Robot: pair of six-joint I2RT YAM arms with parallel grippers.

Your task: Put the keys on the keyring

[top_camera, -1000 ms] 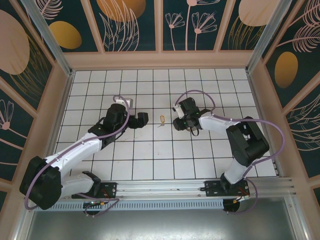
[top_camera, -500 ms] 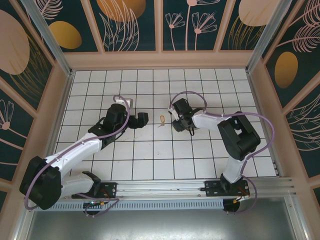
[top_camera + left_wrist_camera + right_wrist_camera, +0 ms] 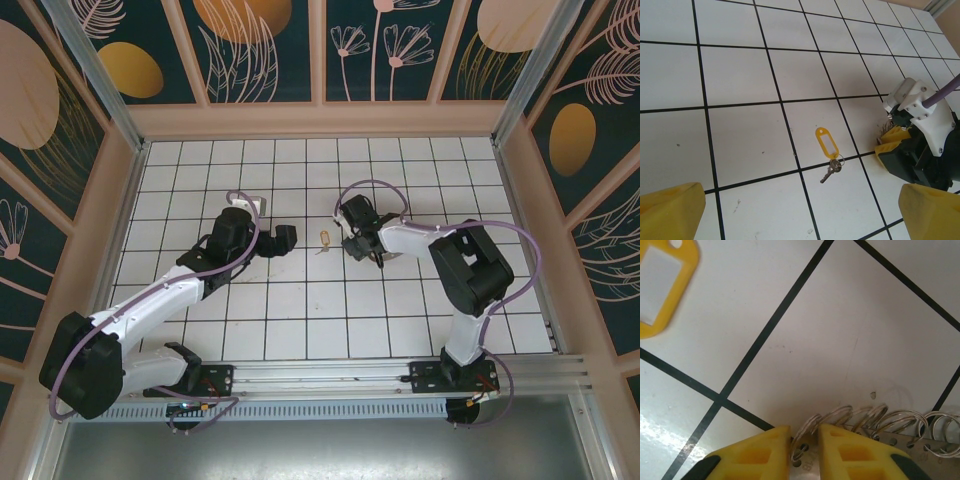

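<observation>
While the right gripper [image 3: 805, 447] sits low over the white tiled table [image 3: 300, 320], its yellow fingertips [image 3: 755, 452] stand nearly together, closing on the end of a metal plate with holes [image 3: 935, 454]. The plate lies just right of the table's middle. Thin silvery wire loops [image 3: 900, 417] thread its holes and overlap one another like a coil, and one loop rises through the narrow gap between the fingertips. The plate runs off the lower edge of the right wrist view.

Just left of that gripper, at the middle of the table, lies the keyring [image 3: 837, 163], flat on a tile line and apart from the plate. A yellow tag [image 3: 826, 142] with a pale insert extends from it toward the far edge, and a single small key [image 3: 828, 174] on it points toward the near edge.

The left gripper [image 3: 283, 240] hovers left of the keyring with jaws spread wide, grasping nothing. Its two yellow pads [image 3: 670, 210] frame the lower corners of the left wrist view. The keyring lies between the two grippers, touched by neither.
</observation>
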